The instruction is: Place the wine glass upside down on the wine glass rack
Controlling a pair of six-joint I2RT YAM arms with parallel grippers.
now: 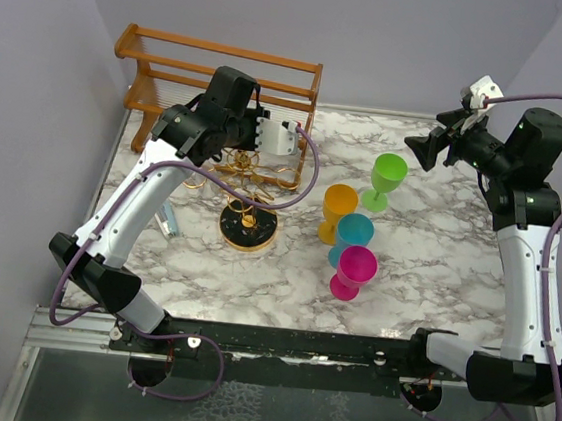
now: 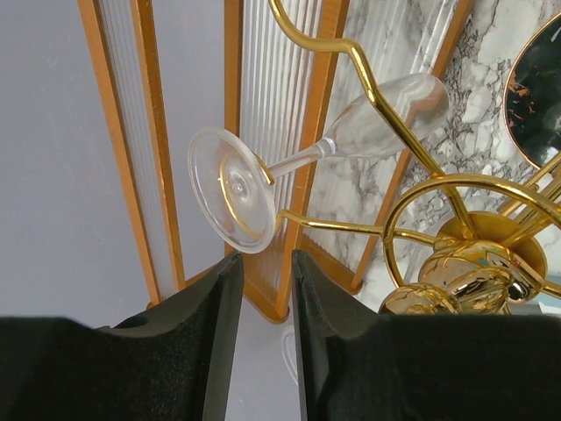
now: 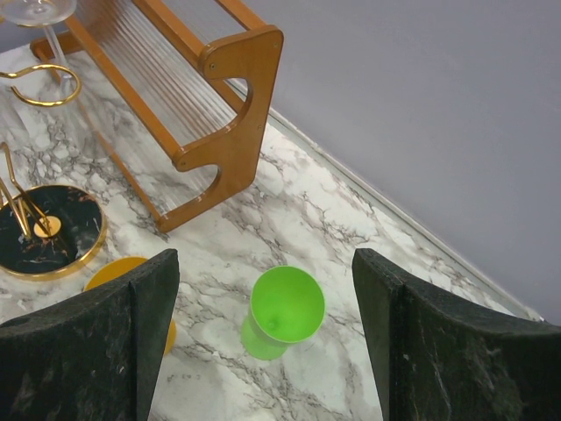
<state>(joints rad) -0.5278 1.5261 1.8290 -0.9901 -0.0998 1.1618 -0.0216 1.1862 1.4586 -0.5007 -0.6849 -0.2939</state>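
A clear wine glass (image 2: 232, 189) hangs upside down by its foot on a looped arm of the gold wire wine glass rack (image 2: 456, 254). Its bowl (image 2: 394, 110) points toward the marble. The rack stands on a round black gold-rimmed base (image 1: 248, 228). My left gripper (image 2: 266, 259) sits just short of the glass foot, jaws a little apart with nothing between them. My right gripper (image 3: 263, 342) is wide open and empty, high above a green glass (image 3: 285, 307). The clear glass's foot also shows in the right wrist view (image 3: 35, 9).
An orange-brown wooden rail frame (image 1: 225, 69) stands at the back left, close behind the rack. Green (image 1: 387, 176), orange (image 1: 340, 207), teal (image 1: 354, 233) and pink (image 1: 355, 269) glasses stand mid-table. A small light-blue object (image 1: 166, 221) lies left of the base.
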